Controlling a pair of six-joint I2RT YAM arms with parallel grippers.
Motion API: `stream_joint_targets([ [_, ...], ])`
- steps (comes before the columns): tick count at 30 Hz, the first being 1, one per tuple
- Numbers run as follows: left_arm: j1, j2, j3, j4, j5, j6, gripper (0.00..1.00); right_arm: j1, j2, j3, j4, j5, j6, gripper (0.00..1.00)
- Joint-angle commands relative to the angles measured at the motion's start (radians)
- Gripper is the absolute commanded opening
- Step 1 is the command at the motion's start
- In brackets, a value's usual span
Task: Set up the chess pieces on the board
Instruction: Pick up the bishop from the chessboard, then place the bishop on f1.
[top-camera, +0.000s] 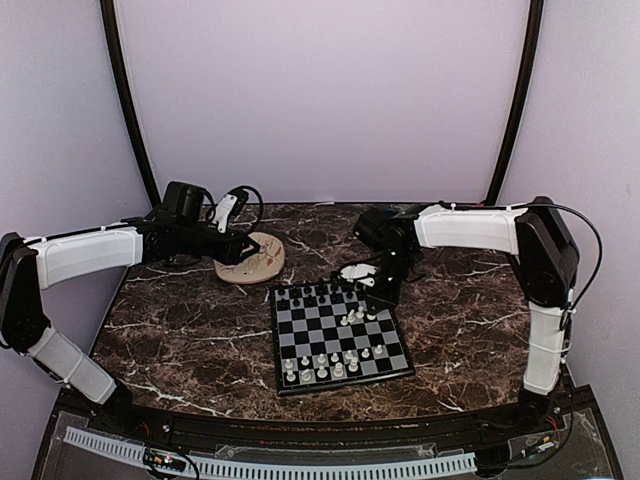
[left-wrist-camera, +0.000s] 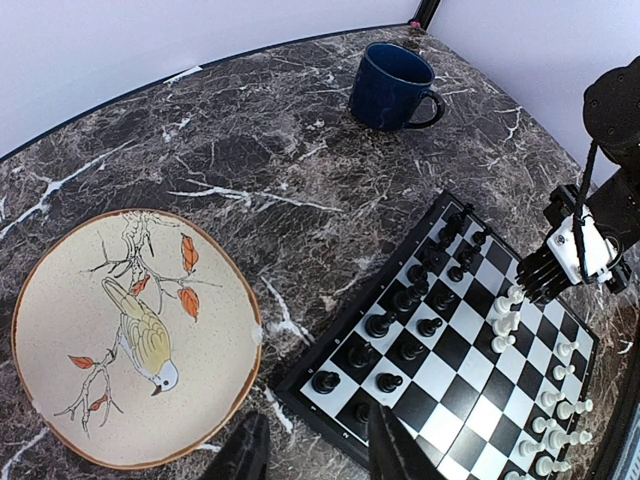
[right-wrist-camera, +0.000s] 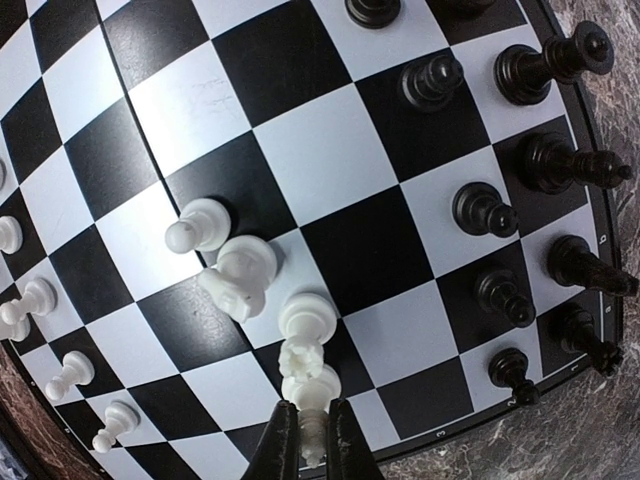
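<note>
The right gripper (right-wrist-camera: 310, 412) pinches one white piece (right-wrist-camera: 310, 385) tight, low on the board (right-wrist-camera: 300, 150) near its edge. Black pieces (right-wrist-camera: 480, 208) stand along one side. The left gripper (left-wrist-camera: 320, 420) hangs open and holds nothing, well above the table, by the plate.

**Board mid-table, plate upper left**

Overhead, the board (top-camera: 340, 335) sits mid-frame on the table (top-camera: 190, 340), the plate (top-camera: 262, 262) apart at its upper left. Chess pieces (top-camera: 338, 369) line the board's upper and lower edges; a few cluster right of centre. From the left wrist, a cup (left-wrist-camera: 392, 85) stands top centre, beyond the board.
</note>
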Motion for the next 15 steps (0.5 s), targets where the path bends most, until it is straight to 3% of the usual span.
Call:
stream_joint_targets([
  [1,-0.002,-0.001,0.020,-0.014,0.013,0.005,0.36,-0.005,-0.057,-0.033,-0.008,0.010,0.002,0.02],
  [15,-0.002,0.003,0.021,-0.012,0.018,0.002,0.36,-0.038,-0.281,-0.210,-0.008,0.010,-0.040,0.02],
])
